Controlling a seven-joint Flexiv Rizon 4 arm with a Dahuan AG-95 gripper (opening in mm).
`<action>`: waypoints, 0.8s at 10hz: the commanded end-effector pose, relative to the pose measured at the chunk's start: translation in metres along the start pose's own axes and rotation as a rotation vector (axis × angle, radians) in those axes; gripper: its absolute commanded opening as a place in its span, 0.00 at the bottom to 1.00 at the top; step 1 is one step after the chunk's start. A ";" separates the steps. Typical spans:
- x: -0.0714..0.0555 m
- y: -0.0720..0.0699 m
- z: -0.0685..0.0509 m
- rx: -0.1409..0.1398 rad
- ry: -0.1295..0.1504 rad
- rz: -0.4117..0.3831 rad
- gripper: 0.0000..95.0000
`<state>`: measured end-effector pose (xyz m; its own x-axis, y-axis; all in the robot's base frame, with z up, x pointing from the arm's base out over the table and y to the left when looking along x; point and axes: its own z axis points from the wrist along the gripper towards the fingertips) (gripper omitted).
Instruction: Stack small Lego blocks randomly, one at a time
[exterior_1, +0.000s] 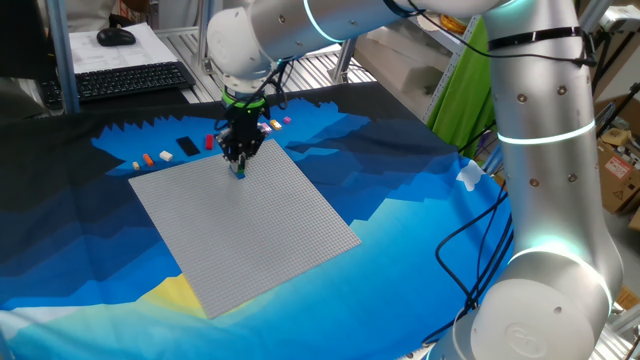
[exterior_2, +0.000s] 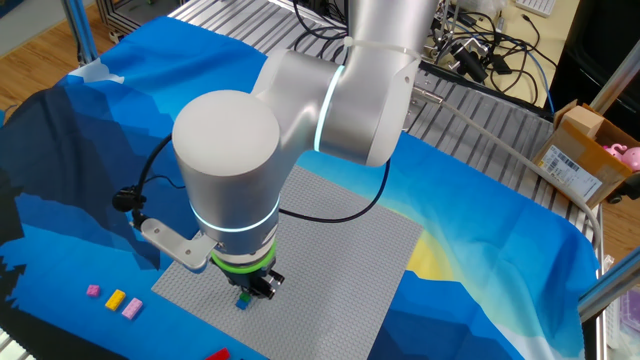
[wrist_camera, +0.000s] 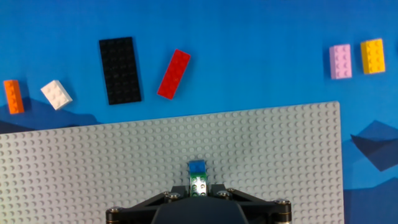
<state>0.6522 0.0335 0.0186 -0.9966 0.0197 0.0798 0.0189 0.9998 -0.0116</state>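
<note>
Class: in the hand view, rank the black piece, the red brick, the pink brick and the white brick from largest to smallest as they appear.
1. black piece
2. red brick
3. pink brick
4. white brick

Pink and white look close in size, so their order is unsure.

Baseplate (wrist_camera: 124, 155) bare around blue block (wrist_camera: 198, 167); loose bricks, black plate (wrist_camera: 120, 70) lie beyond edge.

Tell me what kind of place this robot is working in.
Probably a robotics lab or test bench. An aluminium frame table carries a blue cloth and a grey baseplate, with a keyboard and mouse behind and loose cables nearby.
</note>
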 end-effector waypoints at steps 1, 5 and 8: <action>-0.001 0.000 0.017 0.001 -0.003 0.000 0.00; -0.007 0.001 0.018 0.004 -0.004 -0.003 0.00; -0.009 0.000 0.016 0.004 0.000 -0.003 0.00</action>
<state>0.6606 0.0336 0.0186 -0.9963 0.0179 0.0842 0.0168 0.9998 -0.0142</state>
